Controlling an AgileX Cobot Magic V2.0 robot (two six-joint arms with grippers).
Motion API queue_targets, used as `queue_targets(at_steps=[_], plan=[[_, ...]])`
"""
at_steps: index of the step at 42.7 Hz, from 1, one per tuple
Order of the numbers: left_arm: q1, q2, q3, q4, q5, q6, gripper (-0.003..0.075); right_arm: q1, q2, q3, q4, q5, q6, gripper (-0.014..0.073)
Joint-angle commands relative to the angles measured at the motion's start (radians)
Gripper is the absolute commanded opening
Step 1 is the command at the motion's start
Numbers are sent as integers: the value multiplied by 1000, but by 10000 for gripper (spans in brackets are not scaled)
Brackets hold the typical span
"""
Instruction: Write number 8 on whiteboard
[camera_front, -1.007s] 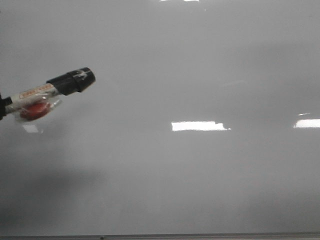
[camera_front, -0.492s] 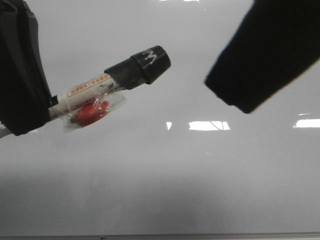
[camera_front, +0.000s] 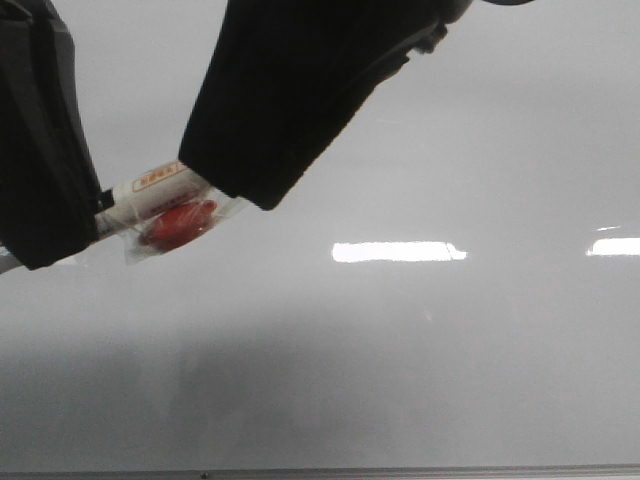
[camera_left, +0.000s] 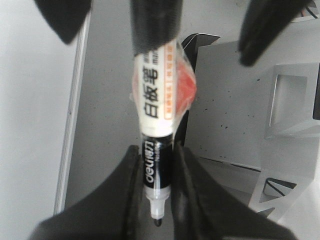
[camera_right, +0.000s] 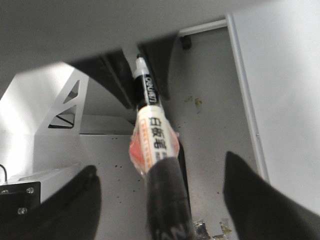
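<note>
While left gripper (camera_left: 159, 172) clamps marker (camera_left: 157, 107), whiteboard (camera_front: 450, 350) bare

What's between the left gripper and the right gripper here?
The marker: the left gripper is shut on its barrel, and its black cap sits between the open fingers of the right gripper. Both wrist views show it.

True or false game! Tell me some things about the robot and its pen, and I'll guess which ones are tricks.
1. The left claw grips a marker. True.
2. A number is drawn on the whiteboard. False: it shows no writing.
3. The marker's cap is off. True: the white tip is bare.
4. The right claw is open, with a finger on each side of the cap. True.
</note>
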Motion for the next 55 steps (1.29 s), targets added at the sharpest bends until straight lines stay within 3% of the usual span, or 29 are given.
queue_targets(at_steps=[1, 10, 23, 26, 32, 35, 42, 55], plan=[[-8, -30, -30, -38, 9, -1, -21, 1, -13, -42, 50, 13, -20, 424], [-8, -30, -30, -38, 9, -1, -21, 1, 4, -50, 77, 18, -34, 335], [-8, -30, -30, -38, 6, -3, -11, 1, 4, -50, 108, 55, -34, -77], [-8, -30, -30, -38, 6, -3, 33, 0, 4, -50, 108, 54, -34, -64], [-8, -30, -30, -38, 6, -6, 239, -1, 4, -50, 107, 51, -34, -67], [-8, -30, -30, -38, 6, -13, 301, -5, 0, -50, 89, 59, -34, -67], [14, -33, -30, -38, 4, -63, 293, -43, -44, -20, 64, 66, -34, -63], [103, -101, -14, -171, -7, -53, 293, -252, -221, 183, 72, -31, -34, -60]])
